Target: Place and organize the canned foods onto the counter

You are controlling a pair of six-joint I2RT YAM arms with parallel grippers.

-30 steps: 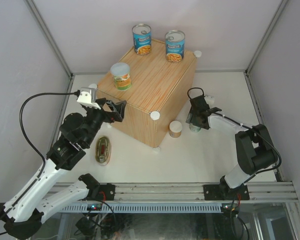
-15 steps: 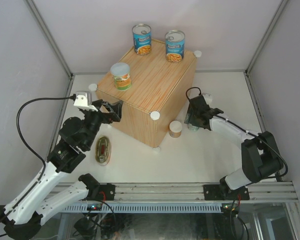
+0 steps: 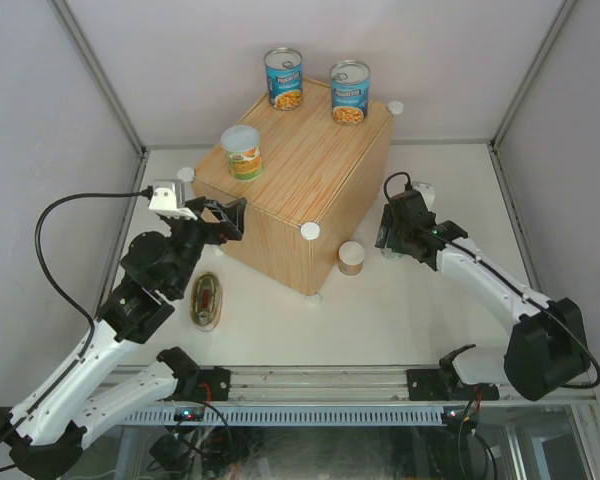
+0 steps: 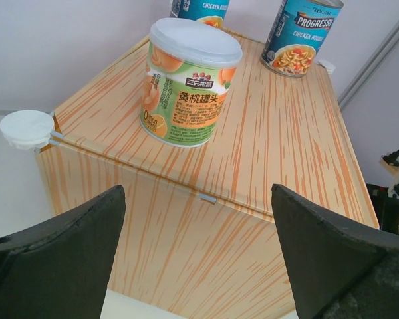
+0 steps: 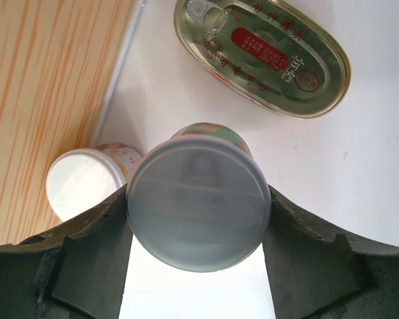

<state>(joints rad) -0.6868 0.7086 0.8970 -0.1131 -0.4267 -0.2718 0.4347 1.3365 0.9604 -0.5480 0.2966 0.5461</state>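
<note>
Right arm (image 3: 480, 275) swung outward, right hand (image 3: 393, 237) clamped on pale-lidded can (image 5: 198, 212) at worktop's (image 3: 310, 180) 3 o'clock, left hand (image 4: 196, 199) gaping empty; three cans (image 3: 284, 78) up top, four unplaced.

Bright, even overhead light, soft shadows beside the wooden box (image 3: 310, 175); wrist views sharp beyond but blurred on the near fingers (image 4: 60, 266) and the small can (image 5: 198, 199).

- We see a white desk (image 3: 430, 310), evenly lit, with only soft shadows.
- Pale grey walls (image 3: 180, 60) close it in on three sides.
- Slim metal posts (image 3: 97, 75) mark the far corners.
- A slotted aluminium rail (image 3: 320, 380) runs along its near edge.
</note>
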